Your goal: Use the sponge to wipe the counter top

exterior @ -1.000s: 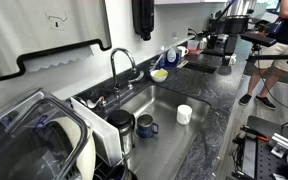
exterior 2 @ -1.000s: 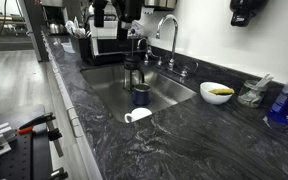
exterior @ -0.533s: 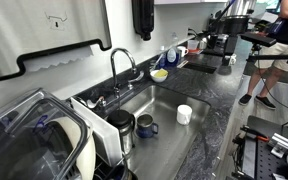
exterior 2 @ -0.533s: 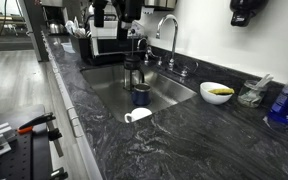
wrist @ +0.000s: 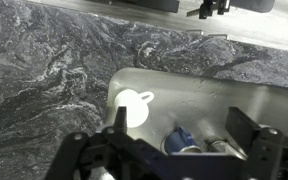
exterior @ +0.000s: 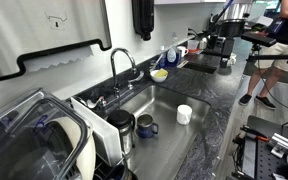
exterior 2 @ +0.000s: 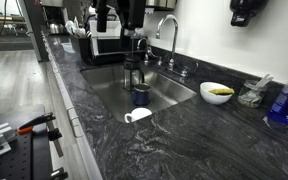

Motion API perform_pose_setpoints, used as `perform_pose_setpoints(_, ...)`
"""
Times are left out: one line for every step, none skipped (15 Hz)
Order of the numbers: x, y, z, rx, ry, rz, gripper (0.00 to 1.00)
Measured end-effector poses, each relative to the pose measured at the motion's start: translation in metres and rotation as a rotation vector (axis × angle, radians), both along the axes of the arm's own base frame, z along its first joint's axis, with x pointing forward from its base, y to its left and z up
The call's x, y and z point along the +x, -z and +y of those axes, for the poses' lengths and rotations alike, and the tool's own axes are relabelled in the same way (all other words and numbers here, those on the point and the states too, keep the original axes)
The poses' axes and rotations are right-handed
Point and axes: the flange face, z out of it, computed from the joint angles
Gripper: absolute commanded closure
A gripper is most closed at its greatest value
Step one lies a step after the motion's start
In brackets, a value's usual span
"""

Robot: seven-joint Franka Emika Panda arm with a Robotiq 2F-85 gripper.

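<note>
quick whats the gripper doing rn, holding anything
Gripper: open, jaws wide apart, holding nothing.

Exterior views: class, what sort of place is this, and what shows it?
Probably a kitchen: a steel sink with a curved faucet, set in a long dark stone counter top.

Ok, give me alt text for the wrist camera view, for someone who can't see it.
The open, empty claw hangs above a stainless-steel sink set in a dark grey, pale-veined counter top. A white cup sits in the sink's corner, with a blue mug nearby in the basin.
</note>
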Motion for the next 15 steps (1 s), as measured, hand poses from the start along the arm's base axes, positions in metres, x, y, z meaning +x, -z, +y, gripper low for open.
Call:
perform_pose_setpoints(0.006, 0.003, -0.005, -0.009, 0.012, -0.012, 0.0)
perform_pose_setpoints(0.012, 0.007, -0.011, -0.02, 0.028, -0.028, 0.0)
perform_pose_setpoints(0.019, 0.01, -0.018, -0.032, 0.046, -0.047, 0.0)
perform_pose_setpoints(0.026, 0.014, -0.026, -0.044, 0.064, -0.061, 0.0)
perform_pose_setpoints(0.033, 0.017, -0.035, -0.056, 0.082, -0.071, 0.0)
perform_pose_setpoints(0.04, 0.021, -0.044, -0.063, 0.103, -0.081, 0.0)
perform_pose_setpoints(0.048, 0.023, -0.053, -0.061, 0.129, -0.09, 0.0)
perform_pose_setpoints(0.055, 0.024, -0.061, -0.054, 0.157, -0.098, 0.0)
perform_pose_setpoints(0.063, 0.025, -0.069, -0.039, 0.185, -0.102, 0.0)
perform_pose_setpoints(0.073, 0.026, -0.077, -0.023, 0.205, -0.108, 0.0)
perform_pose_setpoints(0.083, 0.027, -0.084, -0.009, 0.219, -0.115, 0.0)
perform_pose_setpoints(0.095, 0.029, -0.091, 0.002, 0.231, -0.12, 0.0)
perform_pose_setpoints(0.106, 0.031, -0.097, 0.008, 0.244, -0.124, 0.0)
perform_pose_setpoints(0.118, 0.034, -0.102, 0.006, 0.255, -0.126, 0.0)
perform_pose_setpoints(0.13, 0.037, -0.107, -0.003, 0.258, -0.125, 0.0)
